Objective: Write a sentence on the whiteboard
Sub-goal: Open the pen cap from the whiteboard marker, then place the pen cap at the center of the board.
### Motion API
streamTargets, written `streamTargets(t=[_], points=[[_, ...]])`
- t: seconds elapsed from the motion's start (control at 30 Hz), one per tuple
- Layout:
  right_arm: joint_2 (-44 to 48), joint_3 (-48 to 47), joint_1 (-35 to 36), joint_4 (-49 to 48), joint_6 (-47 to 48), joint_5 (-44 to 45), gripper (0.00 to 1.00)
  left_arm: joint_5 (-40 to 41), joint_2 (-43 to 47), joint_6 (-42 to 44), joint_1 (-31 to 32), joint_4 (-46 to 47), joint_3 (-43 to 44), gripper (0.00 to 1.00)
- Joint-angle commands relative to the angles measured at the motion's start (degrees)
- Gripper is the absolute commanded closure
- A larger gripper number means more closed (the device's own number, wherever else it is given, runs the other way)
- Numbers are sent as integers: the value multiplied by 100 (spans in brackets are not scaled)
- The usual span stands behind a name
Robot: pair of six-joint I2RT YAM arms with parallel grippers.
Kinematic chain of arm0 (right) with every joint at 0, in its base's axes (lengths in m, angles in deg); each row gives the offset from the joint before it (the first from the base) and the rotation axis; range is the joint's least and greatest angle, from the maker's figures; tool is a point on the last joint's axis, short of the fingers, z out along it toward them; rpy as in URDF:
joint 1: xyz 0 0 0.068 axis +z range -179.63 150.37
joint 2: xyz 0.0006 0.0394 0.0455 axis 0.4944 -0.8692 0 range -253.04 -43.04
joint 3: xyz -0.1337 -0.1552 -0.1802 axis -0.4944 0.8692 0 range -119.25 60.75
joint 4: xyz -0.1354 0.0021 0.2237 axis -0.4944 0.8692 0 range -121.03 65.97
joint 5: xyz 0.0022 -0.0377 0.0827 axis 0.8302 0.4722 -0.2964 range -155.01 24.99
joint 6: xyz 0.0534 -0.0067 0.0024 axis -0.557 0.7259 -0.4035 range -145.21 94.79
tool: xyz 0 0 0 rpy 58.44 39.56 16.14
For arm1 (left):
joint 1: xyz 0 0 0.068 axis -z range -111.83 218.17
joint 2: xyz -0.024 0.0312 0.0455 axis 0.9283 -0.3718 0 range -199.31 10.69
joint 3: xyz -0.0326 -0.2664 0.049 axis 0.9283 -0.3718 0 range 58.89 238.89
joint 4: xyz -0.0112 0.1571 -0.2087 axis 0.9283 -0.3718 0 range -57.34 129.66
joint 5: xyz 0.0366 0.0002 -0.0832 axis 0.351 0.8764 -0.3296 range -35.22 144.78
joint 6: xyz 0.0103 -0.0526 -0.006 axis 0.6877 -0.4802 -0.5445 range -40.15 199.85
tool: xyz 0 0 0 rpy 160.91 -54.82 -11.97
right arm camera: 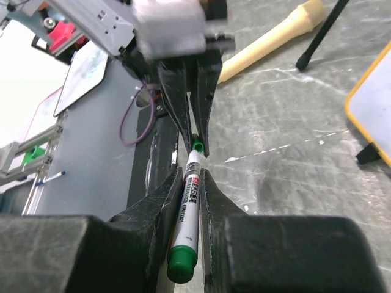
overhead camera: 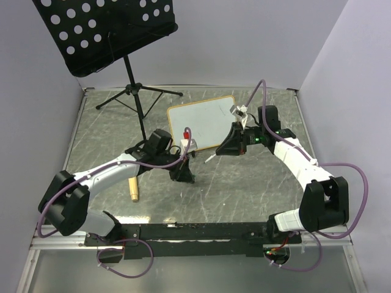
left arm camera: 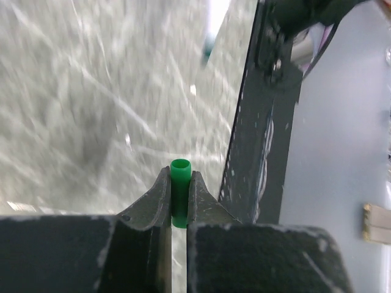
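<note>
- The whiteboard (overhead camera: 204, 116) stands propped up on the surface (overhead camera: 244, 189), just behind the two pincers, and its face looks blank from above.
- It seems light and stiff, with a smooth face. I think it can slide when a pen pushes on it, so the pressing should be gentle, or its wooden frame should be held at one edge.
- The right pincer (right arm camera: 192, 177) is clenched around the white barrel of the marker (right arm camera: 186, 213). The barrel looks like slippery plastic and needs a firm hold.
- The left pincer (left arm camera: 180, 177) is clenched on the small green cap (left arm camera: 180, 189).
- I cannot tell for sure whether the cap is fully off.
</note>
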Motion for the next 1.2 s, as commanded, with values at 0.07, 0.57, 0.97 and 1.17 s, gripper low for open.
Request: streamTargets(t=[0.07, 0.57, 0.97, 1.17], points=[[273, -88, -138, -286, -203, 100, 100, -88, 204, -228, -97, 131, -211, 99], [396, 131, -472, -601, -554, 1296, 100, 3436, 301, -3570, -527, 2867, -2057, 94], [397, 78, -568, -487, -527, 1305, 100, 4386, 249, -3492, -958, 1829, -2128, 70], [458, 105, -647, -504, -545, 1279, 100, 4666, 362, -3404, -985, 1681, -2014, 69]])
